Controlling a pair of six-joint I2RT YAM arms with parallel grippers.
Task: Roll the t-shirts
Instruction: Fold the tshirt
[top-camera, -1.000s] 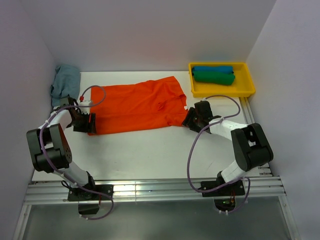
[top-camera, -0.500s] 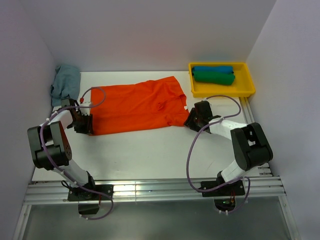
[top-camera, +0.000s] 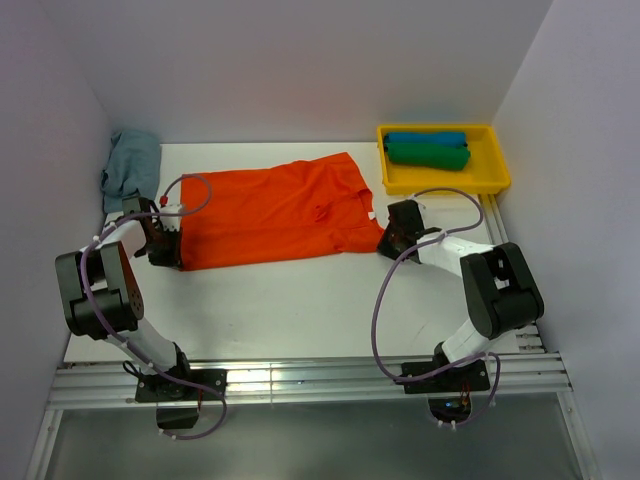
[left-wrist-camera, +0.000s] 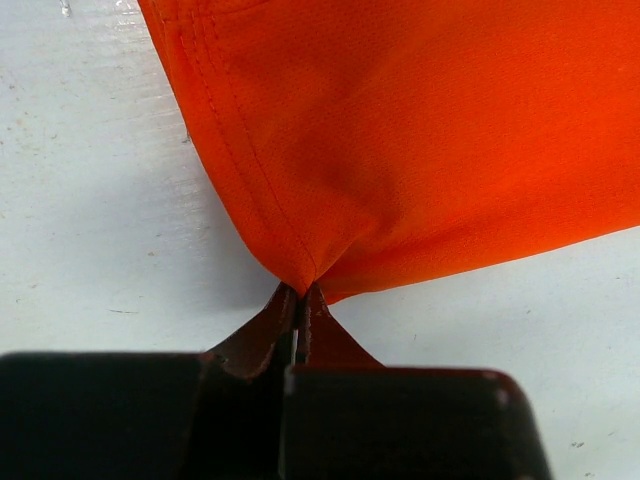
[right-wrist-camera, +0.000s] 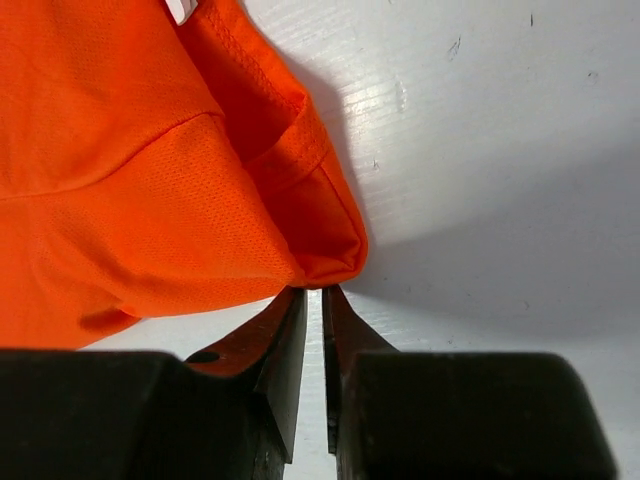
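**Top view.** The orange shirt (top-camera: 275, 210) lies flat on the counter (top-camera: 300, 310), with its long axis running left to right between the 2 arms. The left fingers (top-camera: 170, 250) sit at its near left corner and the right fingers (top-camera: 388, 238) at its near right end, so each arm is nearest its own end. Behind the right arm, a yellow tray (top-camera: 492, 160) holds 2 rolled shirts side by side. The blue roll (top-camera: 425, 138) is farther back and the green roll (top-camera: 428, 155) is in front of it. A grey-blue cloth (top-camera: 130, 165) lies bunched in the far left corner.

**Left wrist.** The left fingers (left-wrist-camera: 300, 300) are pressed together on the very corner of the orange shirt (left-wrist-camera: 420, 130), and the cloth fans away ahead of the tips.

**Right wrist.** The right fingers (right-wrist-camera: 315, 292) are almost together, with only a thin slit between them. The folded corner of the orange shirt (right-wrist-camera: 130, 200) lies straight ahead, touching the tips. I cannot tell whether any cloth is caught.

Lifting the near edge evenly likely depends on the right end being gripped as firmly as the left.
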